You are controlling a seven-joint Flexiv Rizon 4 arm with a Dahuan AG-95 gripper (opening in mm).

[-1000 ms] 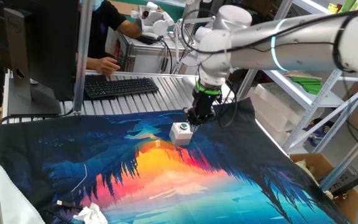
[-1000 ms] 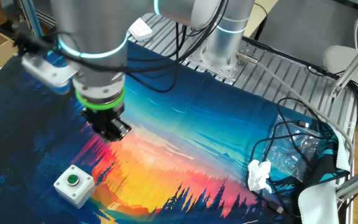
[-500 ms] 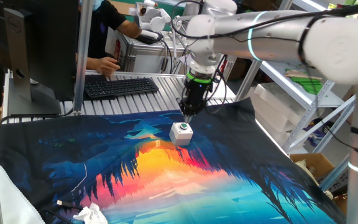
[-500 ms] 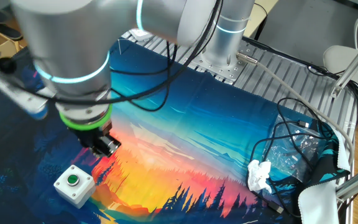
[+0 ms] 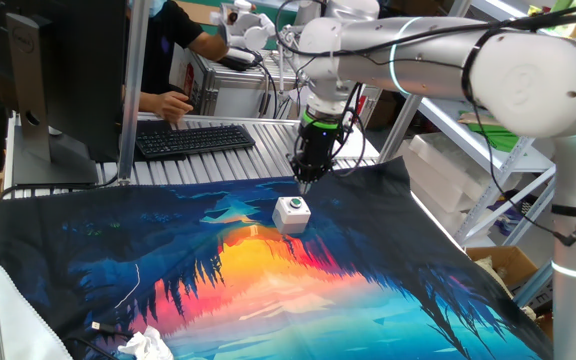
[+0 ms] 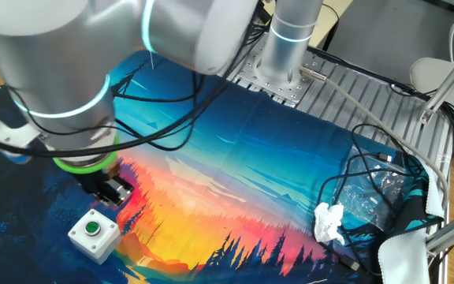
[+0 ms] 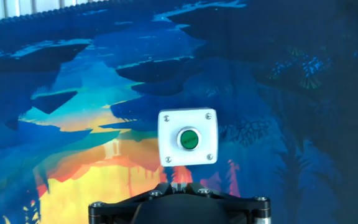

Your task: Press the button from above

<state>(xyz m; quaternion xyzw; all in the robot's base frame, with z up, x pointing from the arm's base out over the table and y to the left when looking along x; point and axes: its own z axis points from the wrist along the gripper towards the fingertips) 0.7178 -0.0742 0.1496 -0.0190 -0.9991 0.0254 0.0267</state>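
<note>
The button (image 5: pixel 291 212) is a small white box with a round green cap, resting on the colourful printed cloth (image 5: pixel 268 280). It also shows in the other fixed view (image 6: pixel 93 233) and in the hand view (image 7: pixel 188 138). My gripper (image 5: pixel 304 181) hangs well above the cloth, higher than the button and apart from it. In the other fixed view the gripper (image 6: pixel 111 192) is up and to the right of the box. In the hand view the fingertips (image 7: pixel 178 184) meet in a narrow point just below the box, shut on nothing.
A keyboard (image 5: pixel 193 138), a monitor (image 5: pixel 58 70) and a person's hand (image 5: pixel 173 103) are behind the cloth. Crumpled tissue (image 6: pixel 328 222) and a bundle of cables (image 6: pixel 377 181) lie at one end of the cloth. The arm's base (image 6: pixel 278 71) stands on the ridged metal table.
The gripper has shifted a little sideways and still hangs near the button, higher than it. The button has not moved.
</note>
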